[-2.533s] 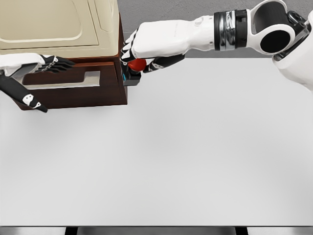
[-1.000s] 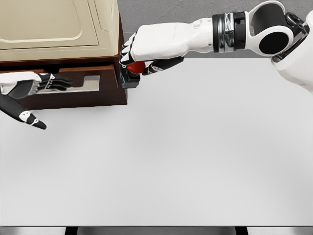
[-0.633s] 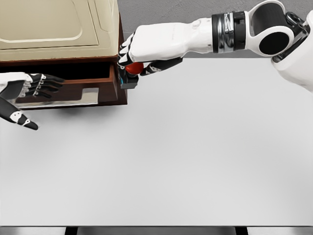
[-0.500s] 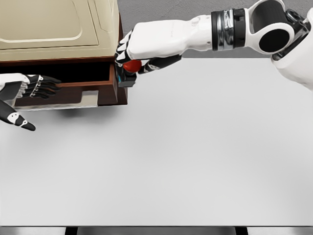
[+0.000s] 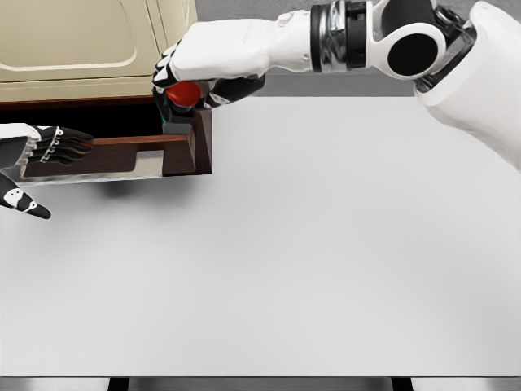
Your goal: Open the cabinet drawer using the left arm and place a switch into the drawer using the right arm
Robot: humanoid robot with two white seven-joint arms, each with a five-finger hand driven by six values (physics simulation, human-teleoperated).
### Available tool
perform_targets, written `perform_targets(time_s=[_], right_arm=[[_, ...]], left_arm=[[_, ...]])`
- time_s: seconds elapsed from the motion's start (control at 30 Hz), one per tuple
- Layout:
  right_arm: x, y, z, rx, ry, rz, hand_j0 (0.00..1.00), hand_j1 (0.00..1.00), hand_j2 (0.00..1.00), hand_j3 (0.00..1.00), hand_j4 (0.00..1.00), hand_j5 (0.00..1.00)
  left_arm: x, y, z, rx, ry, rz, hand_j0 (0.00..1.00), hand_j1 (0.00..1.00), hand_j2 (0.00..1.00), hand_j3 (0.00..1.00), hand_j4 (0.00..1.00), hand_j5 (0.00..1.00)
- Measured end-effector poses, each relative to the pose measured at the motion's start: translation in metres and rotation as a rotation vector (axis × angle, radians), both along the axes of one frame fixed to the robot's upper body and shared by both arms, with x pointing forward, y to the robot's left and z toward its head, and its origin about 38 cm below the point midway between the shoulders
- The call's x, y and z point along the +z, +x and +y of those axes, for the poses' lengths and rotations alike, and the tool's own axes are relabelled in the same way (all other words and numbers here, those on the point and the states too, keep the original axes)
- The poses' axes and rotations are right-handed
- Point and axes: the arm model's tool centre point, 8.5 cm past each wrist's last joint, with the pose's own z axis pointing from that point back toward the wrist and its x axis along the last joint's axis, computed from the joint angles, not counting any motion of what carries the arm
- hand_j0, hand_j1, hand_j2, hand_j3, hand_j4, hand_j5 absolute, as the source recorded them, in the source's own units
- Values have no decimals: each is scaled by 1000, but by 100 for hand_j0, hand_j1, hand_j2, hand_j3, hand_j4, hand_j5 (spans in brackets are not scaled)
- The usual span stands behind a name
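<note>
Drawer (image 5: 122,155) pulled out from cabinet (image 5: 89,49) at table's (image 5: 326,261) far left; left hand (image 5: 37,151) at its front, fingers on the edge. Right hand (image 5: 191,77) grips red-buttoned switch (image 5: 181,102) over drawer's right end, arm reaching in from upper right

Bright, even, diffuse render. Soft faint shadow on white table (image 5: 326,244) under the drawer (image 5: 122,159), far left. No glare; slight softness overall.
</note>
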Motion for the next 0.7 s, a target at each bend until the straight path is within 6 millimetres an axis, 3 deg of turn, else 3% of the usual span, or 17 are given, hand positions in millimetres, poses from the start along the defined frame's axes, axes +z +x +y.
perform_targets(time_s=[0.37, 0.7], right_arm=[[-12, 20, 33, -26, -14, 53, 48, 48, 48, 48, 48, 48], [-27, 34, 45, -62, -47, 74, 47, 47, 47, 47, 47, 47]], left_arm=[[1, 1, -4, -5, -27, 4, 100, 100, 100, 100, 100, 100], [-8, -2, -3, 0, -37, 34, 100, 100, 100, 100, 100, 100]])
